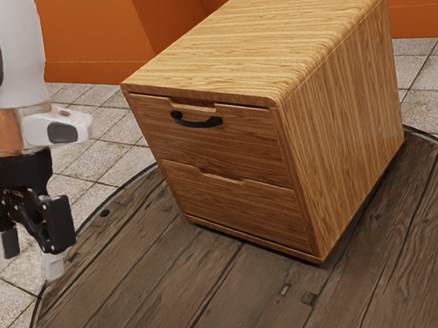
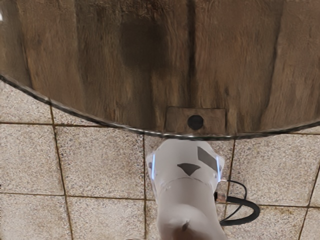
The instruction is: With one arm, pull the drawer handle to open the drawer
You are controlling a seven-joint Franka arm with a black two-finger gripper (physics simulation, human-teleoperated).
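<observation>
Gripper (image 1: 31, 256) hangs fingers-down at table (image 1: 182, 301) rim, fingers spread, nothing between them. Drawer handle (image 1: 196, 122), black, mounted on top drawer (image 1: 224, 142) of wooden cabinet (image 1: 335, 113): well apart from gripper, toward exterior view's right, above fingertip level. Top drawer front flush with cabinet face, shut. Tiled floor (image 2: 90, 165) below gripper, beside table rim.

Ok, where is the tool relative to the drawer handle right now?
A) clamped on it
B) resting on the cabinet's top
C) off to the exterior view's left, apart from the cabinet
C: the tool hangs near the round table edge, well clear of the black handle on the cabinet.
</observation>
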